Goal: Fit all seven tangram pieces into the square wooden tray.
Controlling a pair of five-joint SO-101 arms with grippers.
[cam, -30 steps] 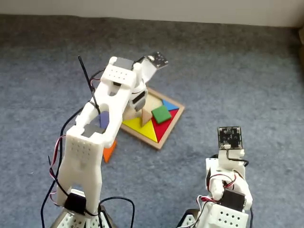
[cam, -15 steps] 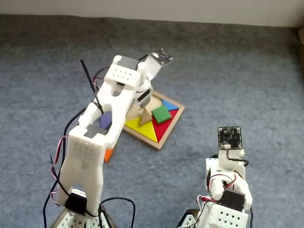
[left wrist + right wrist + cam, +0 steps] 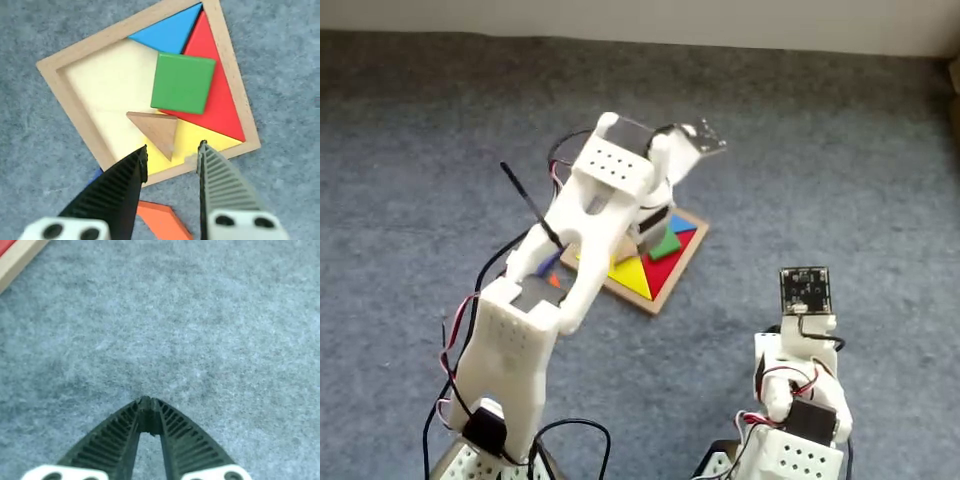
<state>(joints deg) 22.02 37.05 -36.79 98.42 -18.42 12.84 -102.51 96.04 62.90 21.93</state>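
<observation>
Square pale-wood tray (image 3: 234,75), floor unpainted cream, holding a sky-blue triangle (image 3: 170,32), a large red triangle (image 3: 217,100), a green square (image 3: 182,82), a yellow triangle (image 3: 192,137) and a tan bare-wood triangle (image 3: 157,131) with faint grain. An orange flat piece (image 3: 162,220) and a dark blue piece (image 3: 96,176) lie on the mottled grey-blue carpet (image 3: 200,315). The left gripper (image 3: 172,150) has one black and one light-grey ribbed finger, and the right gripper (image 3: 147,402) has black ribbed fingers, on white bodies.

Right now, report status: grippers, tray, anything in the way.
Left gripper open, over wooden triangle in tray. Right gripper shut over bare carpet. Orange piece outside tray. Nothing blocks the triangle.
</observation>
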